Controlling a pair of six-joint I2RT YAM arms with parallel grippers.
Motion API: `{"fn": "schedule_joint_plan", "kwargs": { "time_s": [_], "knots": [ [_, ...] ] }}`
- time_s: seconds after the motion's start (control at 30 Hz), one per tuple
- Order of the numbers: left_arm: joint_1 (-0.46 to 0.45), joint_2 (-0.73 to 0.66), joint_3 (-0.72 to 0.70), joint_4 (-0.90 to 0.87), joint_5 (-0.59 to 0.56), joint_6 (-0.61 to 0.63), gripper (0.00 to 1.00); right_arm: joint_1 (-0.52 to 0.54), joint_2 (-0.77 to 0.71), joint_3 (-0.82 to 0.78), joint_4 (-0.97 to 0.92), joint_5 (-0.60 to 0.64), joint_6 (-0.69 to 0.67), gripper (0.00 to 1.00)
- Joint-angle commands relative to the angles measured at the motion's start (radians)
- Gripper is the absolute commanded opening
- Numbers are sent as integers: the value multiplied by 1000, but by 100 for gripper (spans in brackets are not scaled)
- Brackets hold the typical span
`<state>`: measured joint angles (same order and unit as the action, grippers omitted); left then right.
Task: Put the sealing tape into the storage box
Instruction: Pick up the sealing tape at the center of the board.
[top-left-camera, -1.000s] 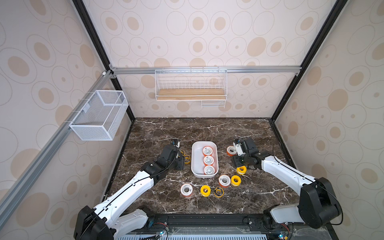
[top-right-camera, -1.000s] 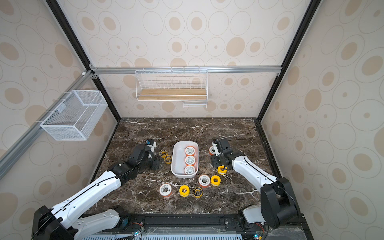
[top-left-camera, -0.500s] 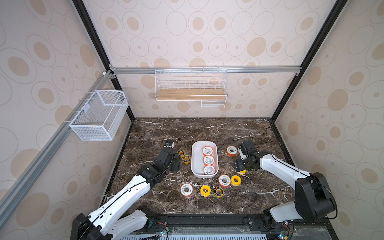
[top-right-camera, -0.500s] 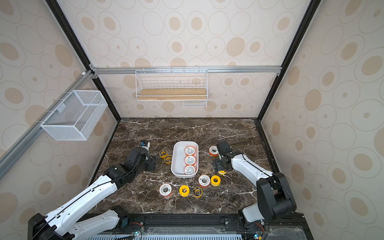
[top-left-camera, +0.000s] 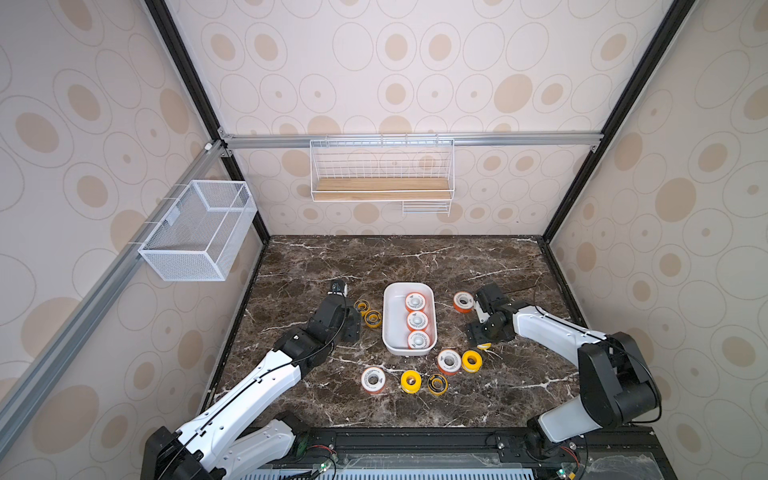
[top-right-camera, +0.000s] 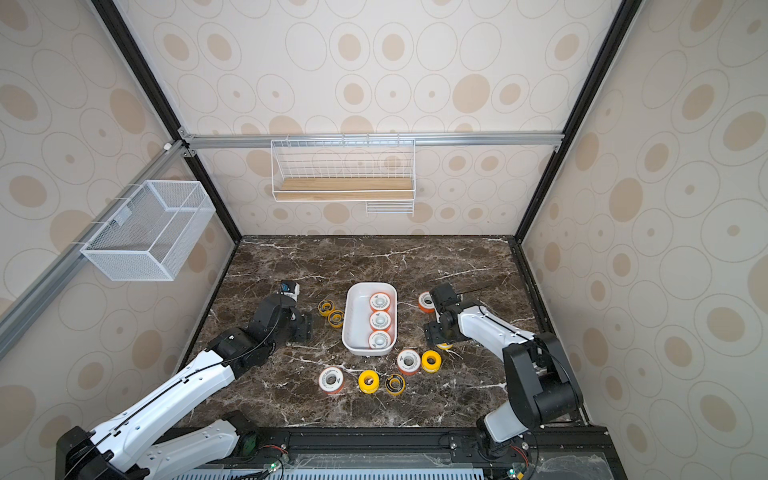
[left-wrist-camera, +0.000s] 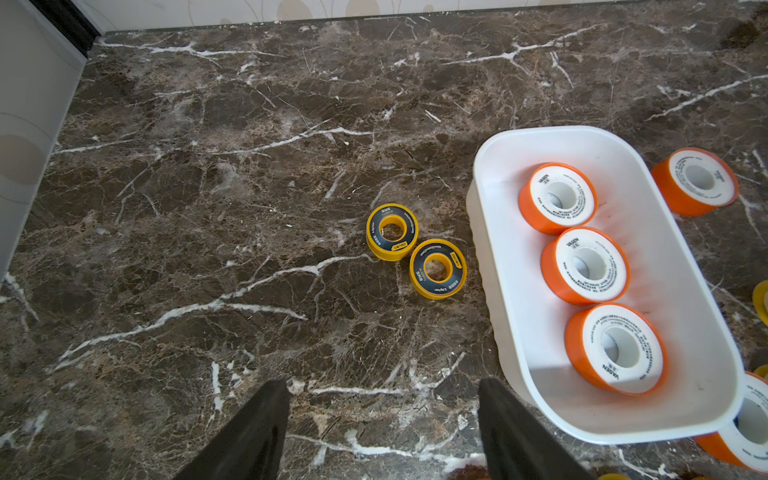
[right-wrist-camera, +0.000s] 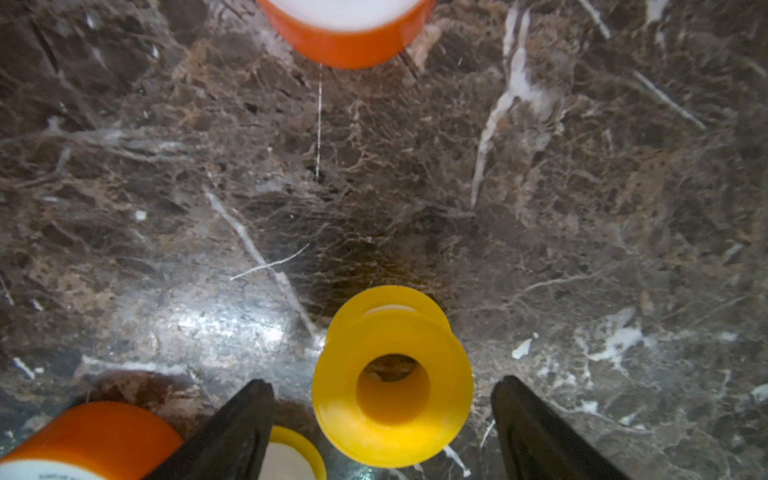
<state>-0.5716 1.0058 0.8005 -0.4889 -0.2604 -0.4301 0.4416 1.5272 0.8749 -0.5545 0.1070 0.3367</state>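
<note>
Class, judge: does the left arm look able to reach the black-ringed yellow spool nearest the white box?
Probably yes. The left gripper is open, with only bare marble between it and that black-ringed spool; the storage box wall close beside it may crowd one finger.

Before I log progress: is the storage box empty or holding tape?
Holding tape: three orange spools lie flat in a row inside the storage box; other spools lie outside.

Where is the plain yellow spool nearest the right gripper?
In the right wrist view, the plain yellow spool sits on the marble table between the right gripper's open jaws, touching neither, to the robot's right of the storage box.
</note>
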Motion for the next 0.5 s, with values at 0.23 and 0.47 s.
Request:
{"fn": "schedule_joint_plan", "kwargs": {
  "time_s": [0.23,0.47],
  "knots": [
    [6,15,3,-11,-11,-2,78,-4,28,-21,16,8,35,85],
    [6,21,2,-10,-5,-2,78,-3,51,-26,34,-6,35,79]
  ]
}}
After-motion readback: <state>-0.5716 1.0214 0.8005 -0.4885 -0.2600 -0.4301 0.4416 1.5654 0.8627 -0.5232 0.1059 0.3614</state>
